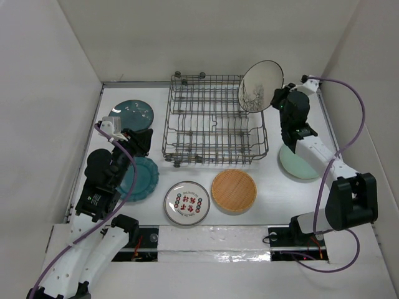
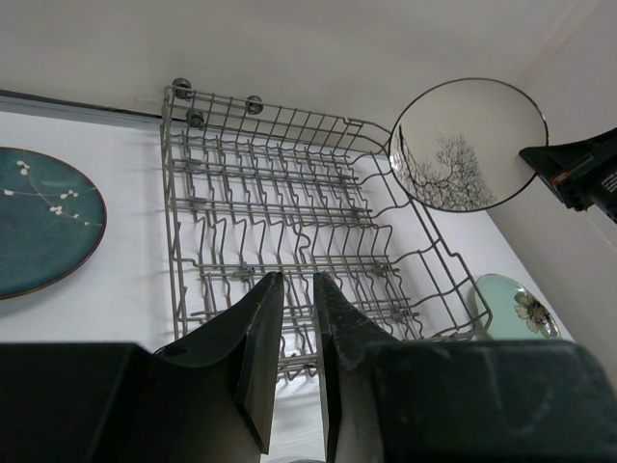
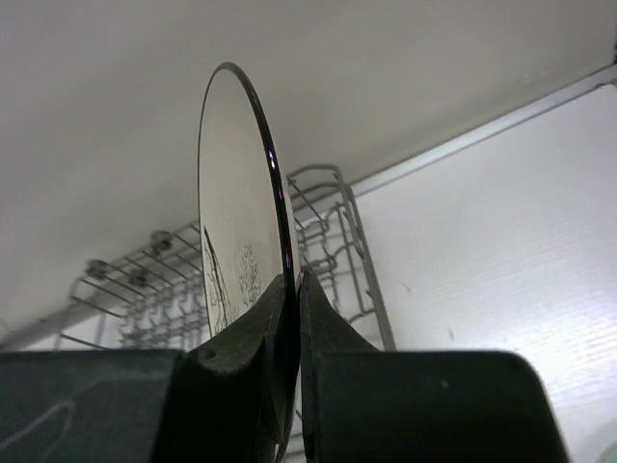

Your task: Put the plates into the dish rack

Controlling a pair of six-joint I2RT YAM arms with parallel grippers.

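Observation:
My right gripper is shut on the lower rim of the beige-grey plate. It holds that plate upright over the far right corner of the dish rack, which has no plates in it. My left gripper hovers left of the rack with a narrow gap between its fingers and nothing in it. The teal scalloped plate lies under it. Flat on the table are the dark teal plate, the white patterned plate, the tan-orange plate and the pale green plate.
White walls close the table in on the left, back and right. The right arm reaches over the pale green plate. The white patterned and tan-orange plates lie side by side in front of the rack's near edge.

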